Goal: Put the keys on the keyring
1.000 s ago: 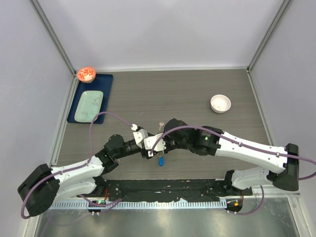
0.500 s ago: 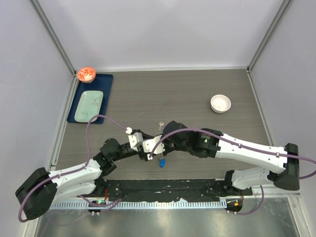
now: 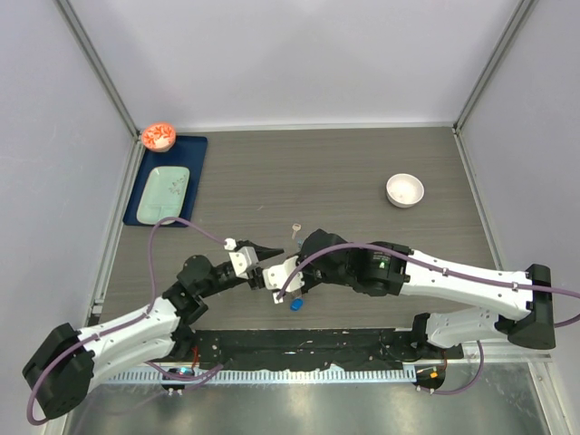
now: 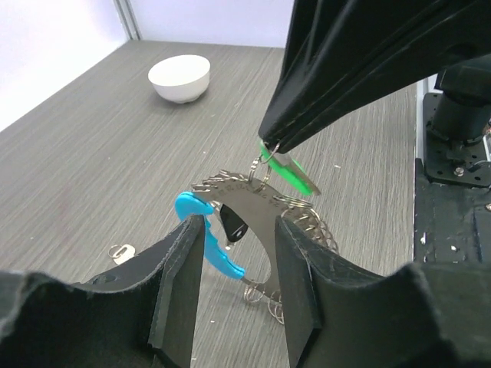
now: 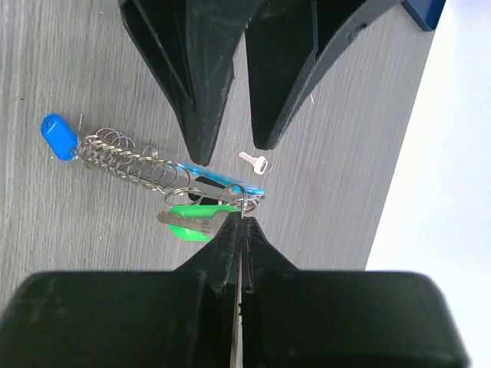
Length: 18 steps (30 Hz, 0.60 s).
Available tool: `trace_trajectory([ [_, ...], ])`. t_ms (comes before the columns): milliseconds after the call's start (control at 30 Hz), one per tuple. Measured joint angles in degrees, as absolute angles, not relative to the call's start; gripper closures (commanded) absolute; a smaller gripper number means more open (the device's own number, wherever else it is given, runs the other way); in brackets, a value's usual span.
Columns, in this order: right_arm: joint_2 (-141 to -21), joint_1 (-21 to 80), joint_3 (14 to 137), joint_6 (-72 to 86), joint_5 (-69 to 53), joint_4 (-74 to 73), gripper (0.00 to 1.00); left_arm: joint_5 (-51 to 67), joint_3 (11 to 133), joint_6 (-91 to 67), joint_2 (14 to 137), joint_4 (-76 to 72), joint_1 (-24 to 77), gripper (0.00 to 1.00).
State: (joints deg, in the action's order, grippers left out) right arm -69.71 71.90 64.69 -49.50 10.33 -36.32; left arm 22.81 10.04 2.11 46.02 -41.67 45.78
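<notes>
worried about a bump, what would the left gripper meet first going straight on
Probably the keyring, just ahead of the left gripper and nearer than the right gripper, though depth is unclear.

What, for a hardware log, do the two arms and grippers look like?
The left arm and right arm: white shells, black joints, a purple cable looping along each, a green light on the right. The left gripper and right gripper: matte black tapering fingers.

White bowl (image 3: 405, 189) empty, right-back of grey wood-grain worktop (image 3: 344, 163). Dark-blue mat (image 3: 197, 154) at back-left, pale-green rectangular plate (image 3: 164, 194) on it. Small orange bowl (image 3: 159, 136) at mat's far-left corner, contents unclear.
</notes>
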Motion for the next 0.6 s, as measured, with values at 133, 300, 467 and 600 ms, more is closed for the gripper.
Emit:
trace_trajectory([
  [133,-69.7,72.8,64.7,-49.7,10.3,-36.3,0.99,24.1,10.8,2.5,48.7,-41.6,45.3,0.55],
  [300,-69.7,73.3,64.7,-49.9,10.3,-36.3,0.99,26.6,12.5,3.0,50.4,-41.7,45.2,0.57],
  [467,-69.7,73.5,64.7,-49.9,10.4,-36.3,0.99,28.6,13.1,3.2,50.6,-41.7,45.2,0.58],
  [600,-69.7,73.6,64.7,-50.0,10.4,-36.3,0.99,29.5,13.1,3.3,50.6,-41.7,45.1,0.61],
])
